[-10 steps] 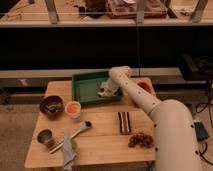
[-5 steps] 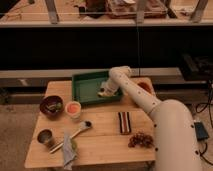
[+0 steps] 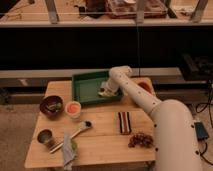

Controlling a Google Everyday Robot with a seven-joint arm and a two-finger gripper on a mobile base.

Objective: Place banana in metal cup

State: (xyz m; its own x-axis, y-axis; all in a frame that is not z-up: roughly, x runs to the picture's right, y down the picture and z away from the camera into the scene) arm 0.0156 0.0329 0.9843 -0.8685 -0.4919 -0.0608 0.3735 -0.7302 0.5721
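Note:
My gripper [image 3: 107, 90] is down inside the green tray [image 3: 86, 85] at the back of the wooden table, at the tray's right side. A small pale yellow shape [image 3: 103, 93] shows at the gripper's tip and looks like the banana. I cannot tell whether the gripper holds it. The metal cup [image 3: 45, 136] stands upright near the table's front left corner, far from the gripper.
A dark brown bowl [image 3: 51, 105] and a white cup with orange inside [image 3: 73, 108] stand left of the tray. A spoon [image 3: 76, 133] and a folded cloth [image 3: 67, 147] lie beside the metal cup. A striped bar [image 3: 124, 122] and a dark cluster [image 3: 141, 140] lie front right.

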